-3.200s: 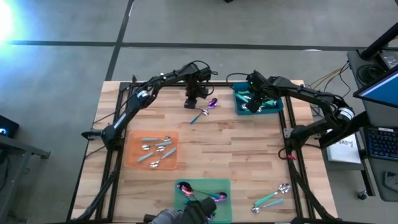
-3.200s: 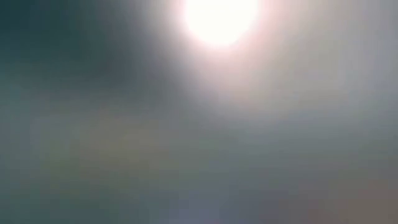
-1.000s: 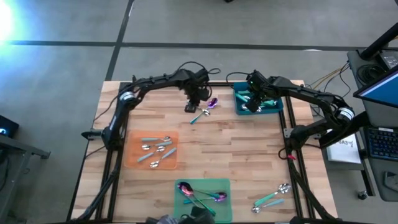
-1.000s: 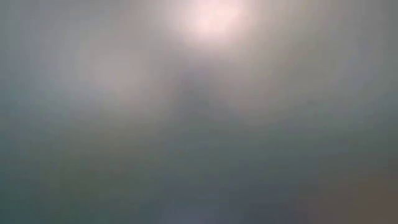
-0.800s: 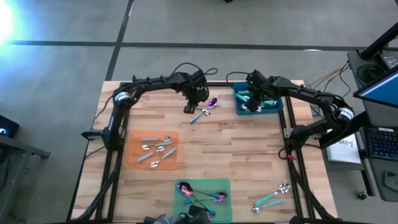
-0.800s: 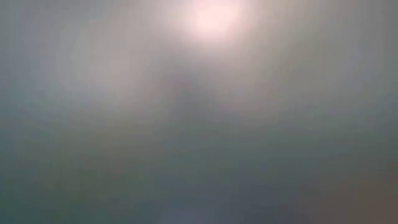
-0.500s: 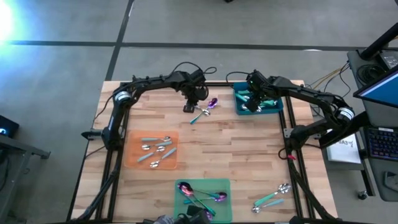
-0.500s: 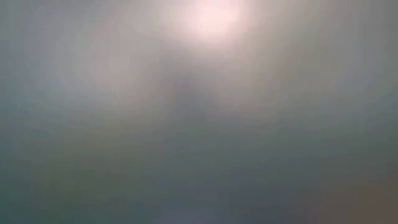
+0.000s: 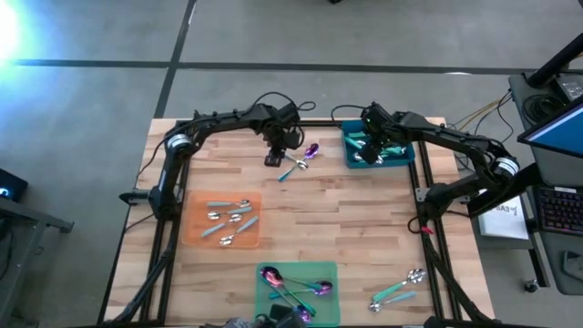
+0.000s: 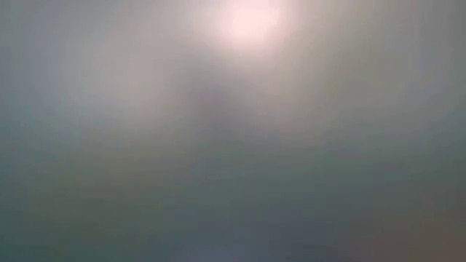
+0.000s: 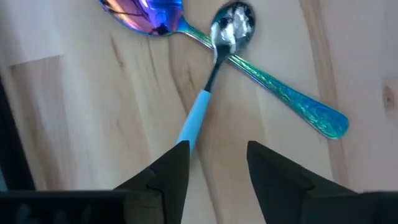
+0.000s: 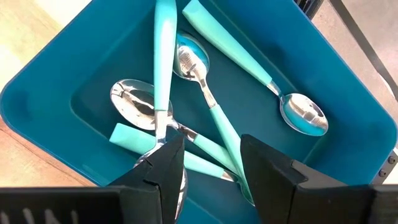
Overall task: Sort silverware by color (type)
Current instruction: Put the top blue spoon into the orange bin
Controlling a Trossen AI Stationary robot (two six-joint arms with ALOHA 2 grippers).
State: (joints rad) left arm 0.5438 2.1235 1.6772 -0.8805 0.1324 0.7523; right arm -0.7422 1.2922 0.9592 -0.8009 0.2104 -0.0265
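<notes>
The left gripper [image 11: 213, 163], fingers apart, hovers over two crossed spoons [image 11: 219, 43]; the right gripper [image 12: 208, 160], fingers apart, hangs above the bin [image 12: 50, 81].

The left gripper [image 11: 214, 165] has drawn back a little from the two crossed spoons, and its fingers [image 11: 171, 168] now stand apart, the pale blue handled spoon [image 11: 208, 93] lying loose just ahead of their tips. At the near table edge by the green mat [image 9: 296, 282], a person's dark sleeve [image 9: 278, 317] has pulled almost out of sight.
</notes>
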